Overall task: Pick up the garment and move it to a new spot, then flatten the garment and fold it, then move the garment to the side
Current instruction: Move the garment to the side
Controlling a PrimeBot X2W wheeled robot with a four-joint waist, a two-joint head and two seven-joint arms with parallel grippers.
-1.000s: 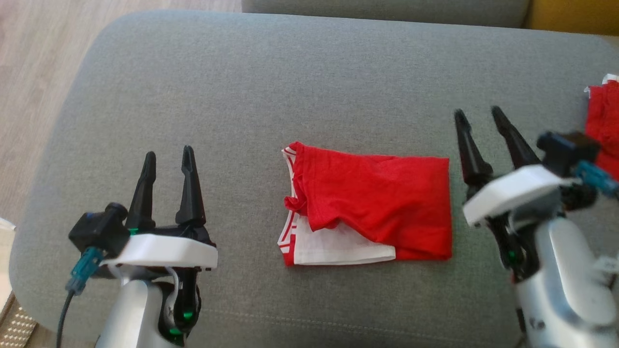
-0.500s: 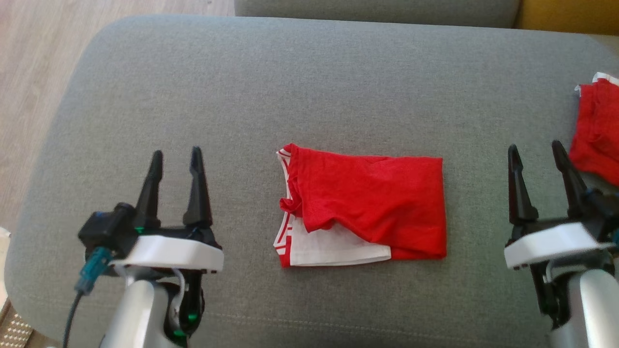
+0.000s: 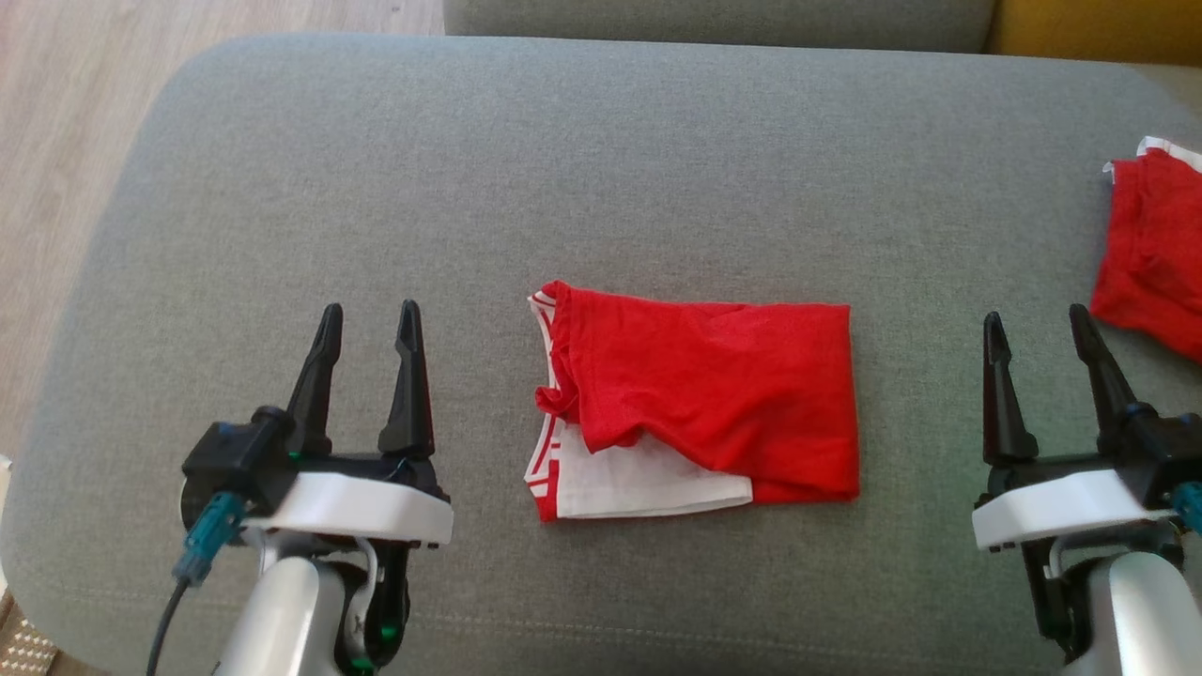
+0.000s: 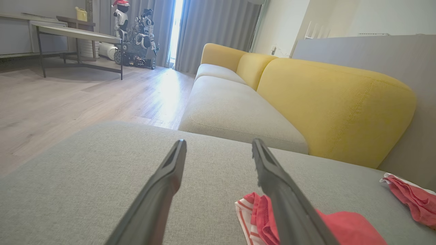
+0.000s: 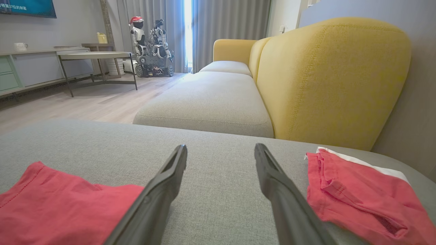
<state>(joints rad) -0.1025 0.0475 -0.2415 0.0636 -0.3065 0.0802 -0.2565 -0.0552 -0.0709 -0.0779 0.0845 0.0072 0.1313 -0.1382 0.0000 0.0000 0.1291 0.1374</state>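
Note:
A red garment (image 3: 714, 394) with white, red-striped trim lies folded in the middle of the grey cushion (image 3: 601, 169); it also shows as the red garment (image 4: 344, 228) and the red garment (image 5: 58, 200) in the wrist views. My left gripper (image 3: 369, 317) hovers open to its left, apart from it. To the garment's right, my right gripper (image 3: 1033, 321) is open too, with nothing between its fingers. In their own wrist views the left gripper (image 4: 218, 144) and the right gripper (image 5: 220, 149) point across bare cushion.
A second red and white garment (image 3: 1150, 249) lies at the cushion's right edge, seen as the second garment (image 5: 354, 194) beside my right fingers. A yellow sofa back (image 5: 327, 78) rises behind. Wooden floor (image 3: 56, 141) lies beyond the cushion's left edge.
My right gripper drew back from beside the garment's right edge to the lower right. The left gripper shifted slightly right. The head camera moved a little; the garment lies as before.

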